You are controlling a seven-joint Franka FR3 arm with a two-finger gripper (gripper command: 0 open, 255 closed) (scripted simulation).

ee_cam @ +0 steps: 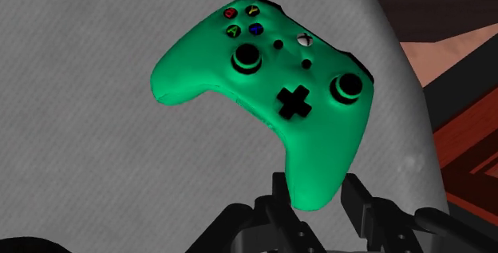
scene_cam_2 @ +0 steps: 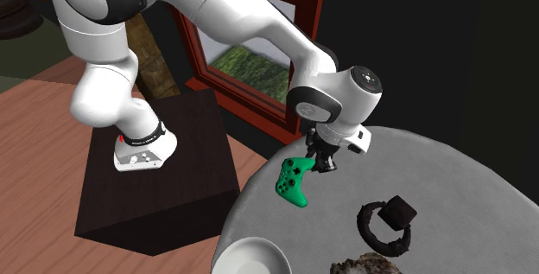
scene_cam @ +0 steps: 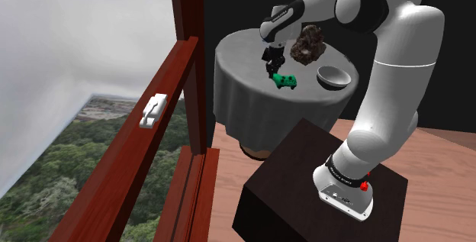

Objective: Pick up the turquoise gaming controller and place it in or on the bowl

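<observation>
controller (ee_cam: pixel 263 92): green, 2 black sticks, 4 coloured buttons | claw (ee_cam: pixel 317 191): grips 1 handle

Shoulder cam behind stand (scene_cam: pixel 305 172), 2nd opposite across table (scene_cam_2: pixel 449 168).

A: The grey cloth over the round table (ee_cam: pixel 80 171)?
B: Matt, with a fine weave.
A: The green game controller (ee_cam: pixel 263 92)?
B: Smooth plastic, faintly glossy.
A: And the red-brown window frame (scene_cam: pixel 185 11)?
B: Wood, polished to a sheen.
</observation>
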